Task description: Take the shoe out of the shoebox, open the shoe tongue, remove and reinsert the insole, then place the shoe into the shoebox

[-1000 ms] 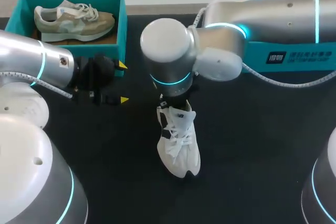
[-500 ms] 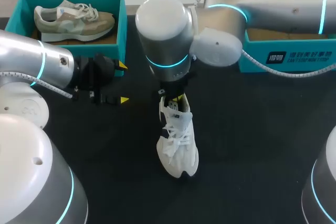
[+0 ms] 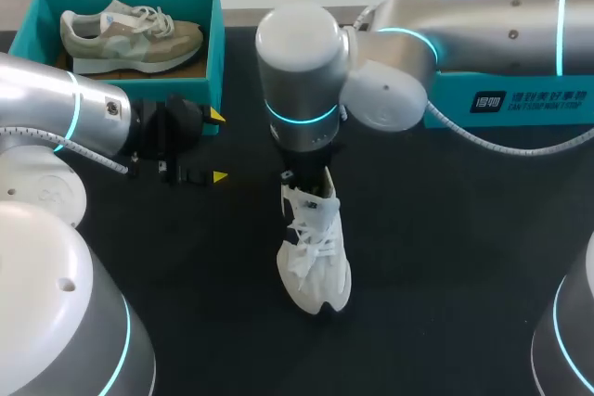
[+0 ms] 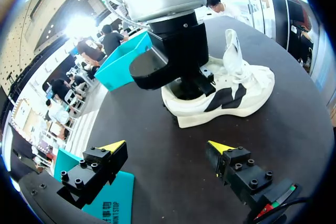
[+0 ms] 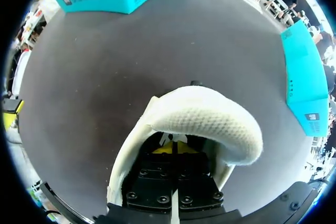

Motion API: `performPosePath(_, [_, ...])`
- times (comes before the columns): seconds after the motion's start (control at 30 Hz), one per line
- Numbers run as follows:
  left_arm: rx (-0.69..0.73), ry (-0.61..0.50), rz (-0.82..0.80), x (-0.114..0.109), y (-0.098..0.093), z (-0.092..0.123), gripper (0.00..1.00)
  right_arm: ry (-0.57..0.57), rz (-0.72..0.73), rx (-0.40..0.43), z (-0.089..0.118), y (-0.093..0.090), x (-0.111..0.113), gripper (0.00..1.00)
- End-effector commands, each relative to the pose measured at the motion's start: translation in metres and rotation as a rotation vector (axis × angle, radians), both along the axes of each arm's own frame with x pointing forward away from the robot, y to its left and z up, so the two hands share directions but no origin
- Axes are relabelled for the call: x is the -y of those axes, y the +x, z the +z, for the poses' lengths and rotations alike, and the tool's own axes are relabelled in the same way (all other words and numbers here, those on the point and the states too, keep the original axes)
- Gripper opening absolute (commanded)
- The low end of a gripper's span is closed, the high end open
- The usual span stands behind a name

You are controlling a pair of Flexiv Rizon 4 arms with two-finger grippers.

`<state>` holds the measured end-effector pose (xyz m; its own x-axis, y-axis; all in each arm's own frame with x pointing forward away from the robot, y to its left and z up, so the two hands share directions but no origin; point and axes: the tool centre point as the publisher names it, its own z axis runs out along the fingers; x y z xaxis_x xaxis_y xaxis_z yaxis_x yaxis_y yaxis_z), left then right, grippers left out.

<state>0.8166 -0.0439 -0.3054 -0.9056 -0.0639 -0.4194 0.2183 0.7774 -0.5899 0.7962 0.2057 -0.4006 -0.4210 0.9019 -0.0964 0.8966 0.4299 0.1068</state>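
Note:
A white shoe [image 3: 316, 252] with a black side stripe stands on the black table [image 3: 445, 257], toe toward the front. My right gripper [image 3: 309, 183] reaches down into its heel opening. In the right wrist view the right gripper [image 5: 176, 147] is shut inside the shoe, under the white mesh heel collar; nothing shows between its tips. My left gripper [image 3: 217, 146] hangs open to the shoe's left, holding nothing. In the left wrist view the left gripper [image 4: 167, 147] faces the shoe [image 4: 231, 95], well short of it.
A teal shoebox [image 3: 215, 53] at the back left holds a beige shoe [image 3: 130, 30] and stands close behind the left gripper. Another teal shoebox [image 3: 520, 95] sits at the back right, under the right arm. Bare table lies in front of and right of the white shoe.
The right arm's wrist swung slightly back, with its gripper staying in the shoe's heel. The shoe turned a little straighter. The left arm has kept still.

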Motion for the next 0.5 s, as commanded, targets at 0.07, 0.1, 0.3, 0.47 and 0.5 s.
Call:
performPosePath(0.07, [0.0, 0.002, 0.0, 0.0, 0.0, 0.0, 1.0, -0.022, 0.004, -0.014, -0.002, -0.01, -0.005, 0.0])
performPosePath(0.1, [0.0, 0.002, 0.0, 0.0, 0.0, 0.0, 1.0, -0.029, 0.003, -0.018, -0.001, -0.012, -0.005, 0.0])
performPosePath(0.3, [0.0, 0.002, 0.0, 0.0, 0.0, 0.0, 1.0, -0.053, -0.019, -0.024, 0.024, -0.015, -0.003, 0.0])
performPosePath(0.47, [0.0, 0.002, 0.0, 0.0, 0.0, 0.0, 1.0, -0.039, -0.064, -0.104, 0.048, -0.017, 0.002, 0.0])
performPosePath(0.5, [0.0, 0.002, 0.0, 0.0, 0.0, 0.0, 1.0, -0.04, -0.071, -0.131, 0.05, -0.018, 0.003, 0.0])
